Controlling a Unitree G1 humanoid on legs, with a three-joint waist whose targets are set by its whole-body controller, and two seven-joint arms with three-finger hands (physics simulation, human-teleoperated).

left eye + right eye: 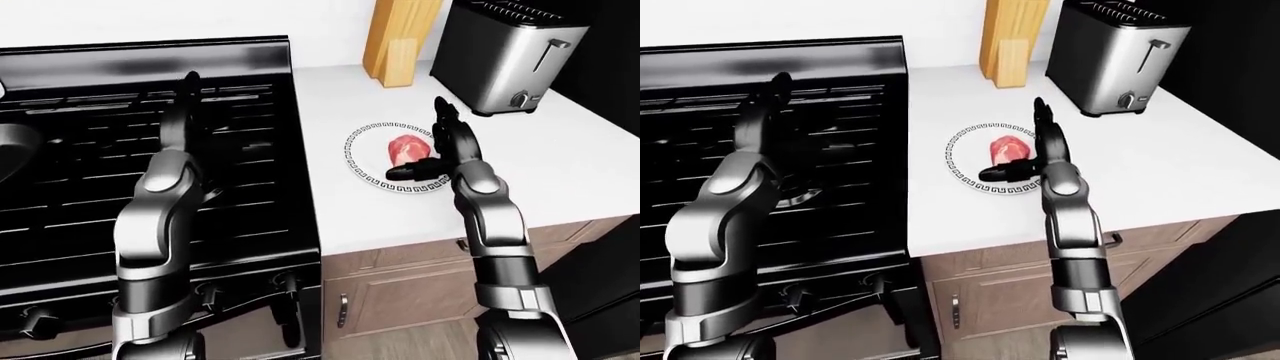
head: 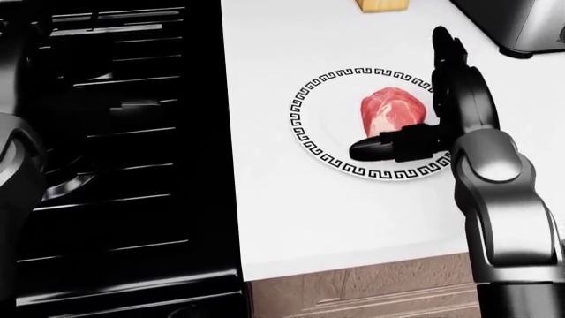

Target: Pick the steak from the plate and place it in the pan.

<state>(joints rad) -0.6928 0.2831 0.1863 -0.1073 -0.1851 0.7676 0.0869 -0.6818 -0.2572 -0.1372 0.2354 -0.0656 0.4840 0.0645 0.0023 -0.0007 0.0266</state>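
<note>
A raw red steak (image 2: 391, 111) lies on a white plate with a black patterned rim (image 2: 305, 140) on the white counter. My right hand (image 2: 422, 99) is open at the steak's right side. Its fingers (image 2: 444, 53) point up and its thumb (image 2: 381, 146) lies across the plate just below the steak. The fingers are not closed round the steak. My left hand (image 1: 189, 94) is open and raised over the black stove (image 1: 80, 195), empty. A grey rounded shape (image 1: 12, 150) at the left edge of the left-eye view looks like part of the pan; most of it is cut off.
A steel toaster (image 1: 505, 56) and a wooden knife block (image 1: 400, 37) stand at the top right of the counter (image 1: 570, 172). Stove knobs (image 1: 285, 285) and a wooden cabinet (image 1: 410, 285) sit below the counter's edge.
</note>
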